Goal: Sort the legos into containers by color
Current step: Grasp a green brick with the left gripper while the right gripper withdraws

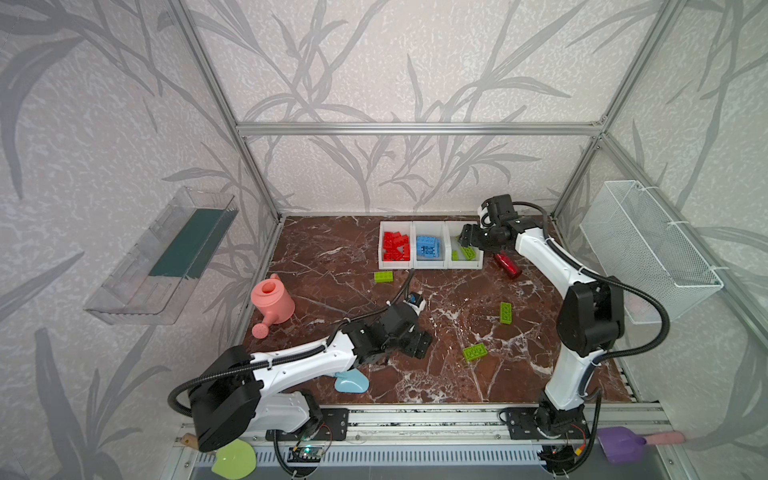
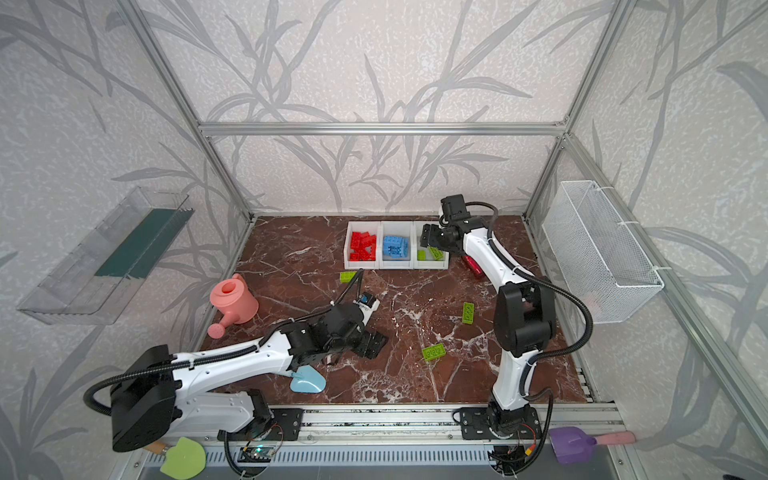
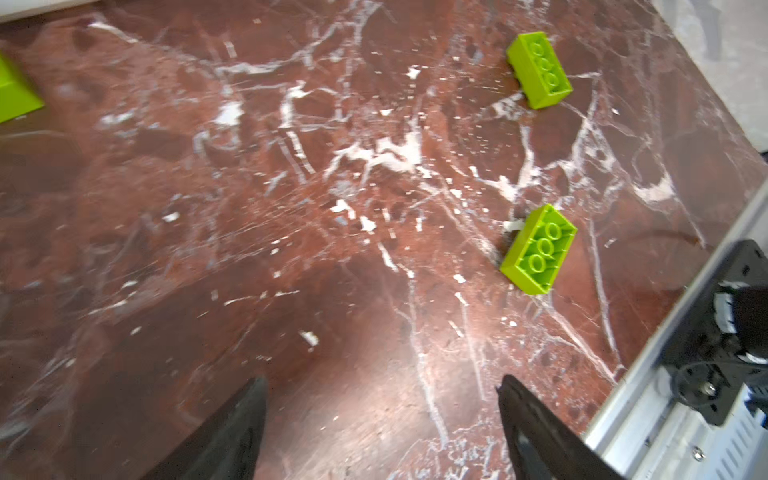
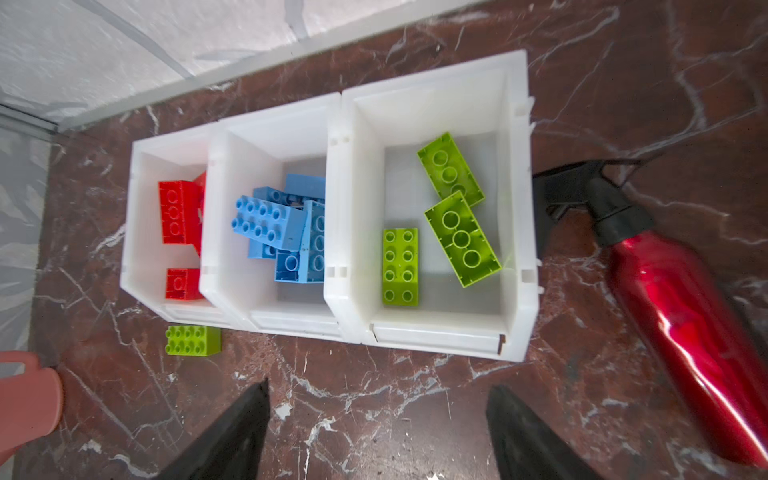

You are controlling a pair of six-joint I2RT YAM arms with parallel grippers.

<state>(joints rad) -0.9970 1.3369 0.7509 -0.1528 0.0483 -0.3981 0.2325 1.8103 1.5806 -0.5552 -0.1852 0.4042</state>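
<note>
Smooth white plastic containers [image 4: 345,199], 3 boxy bins in a row, sit far-centre on veined red-brown marble table [image 1: 324,266]. Studded red legos [image 1: 395,246] in L bin, blue legos [image 1: 428,248] mid, lime legos [image 4: 461,239] in R bin. On the marble: loose lime brick [image 1: 383,276] just near of bins, second lime brick [image 1: 505,312] mid-right, third lime brick [image 1: 474,352] nearer. Over R bin, right gripper [image 4: 379,384]: tapered black fingers spread wide, empty. Near-centre, left gripper [image 3: 382,379] low over table, likewise wide, holding nothing. Glossy red metal bottle [image 4: 685,316] lies just right of bins.

Colour-sorted legos [image 4: 266,222] in three joined white containers [image 4: 432,336]; three green legos [image 1: 474,352] loose.
</note>
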